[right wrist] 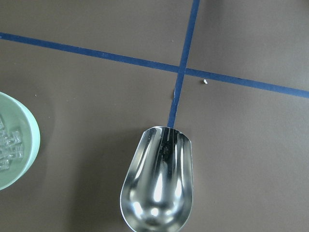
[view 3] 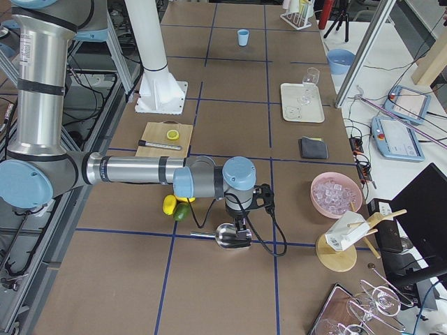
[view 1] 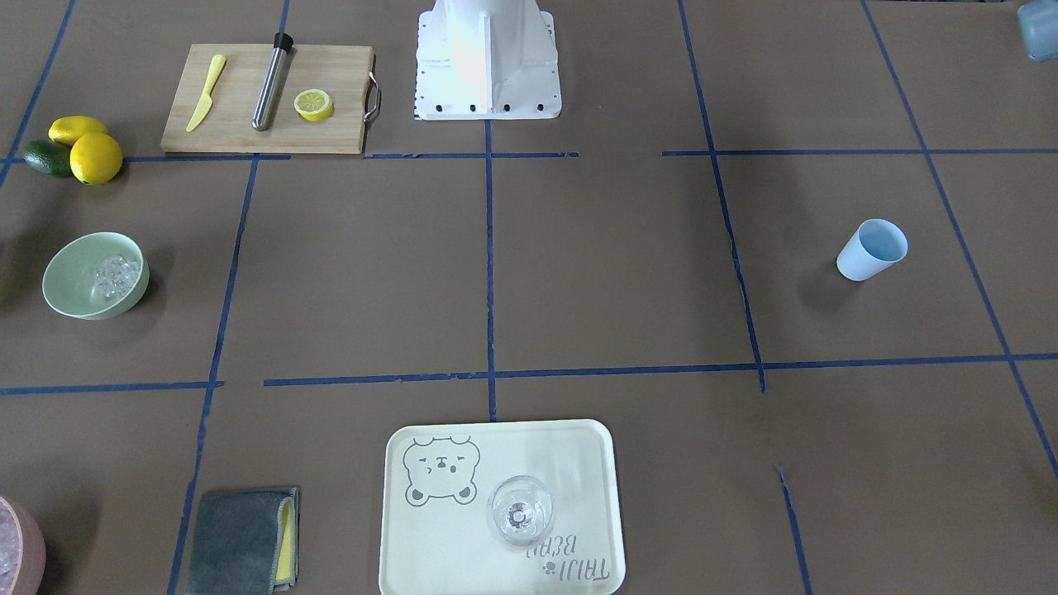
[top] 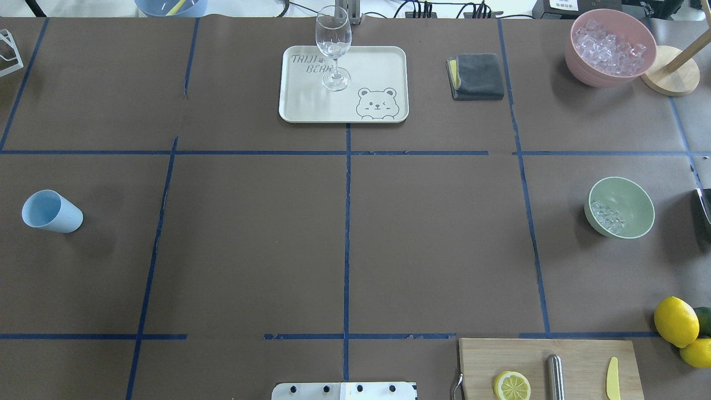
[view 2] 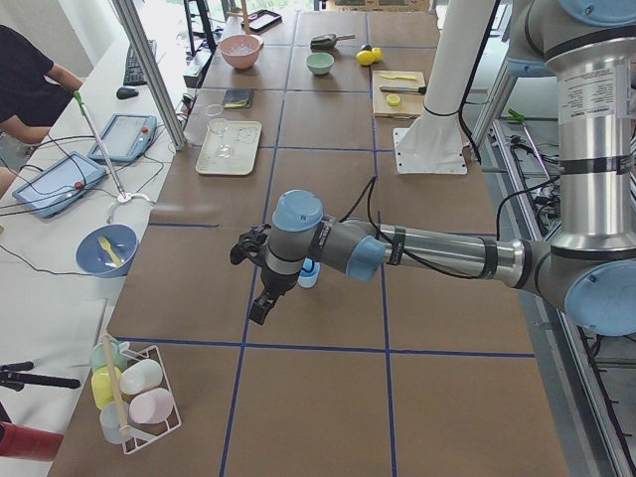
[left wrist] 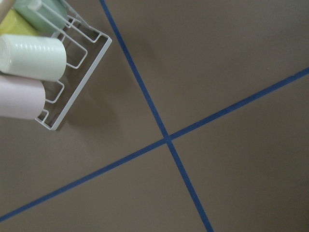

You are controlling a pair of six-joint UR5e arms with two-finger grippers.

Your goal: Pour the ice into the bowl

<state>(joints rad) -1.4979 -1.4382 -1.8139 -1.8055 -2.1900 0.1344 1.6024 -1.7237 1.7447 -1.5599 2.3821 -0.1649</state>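
The pale mint-green bowl (top: 630, 194) stands at the table's right side with a small heap of clear ice cubes (top: 607, 216) in it. It also shows in the front view (view 1: 70, 285) and at the left edge of the right wrist view (right wrist: 28, 140). The blue cup (top: 53, 211) stands empty at the far left. My right gripper (view 3: 241, 222) hangs beyond the bowl, over an empty metal scoop (right wrist: 157, 188). My left gripper (view 2: 261, 308) hovers beside the blue cup (view 2: 309, 274). No fingers show close up, so I cannot tell whether either grip is open or closed.
A pink tub of ice (top: 611, 47), a grey cloth (top: 476, 76) and a cream tray (top: 383, 61) with a wine glass (top: 333, 44) stand at the far side. A cutting board (top: 577, 355) and lemons (top: 675, 321) are near right. A cup rack (left wrist: 58, 72) is left.
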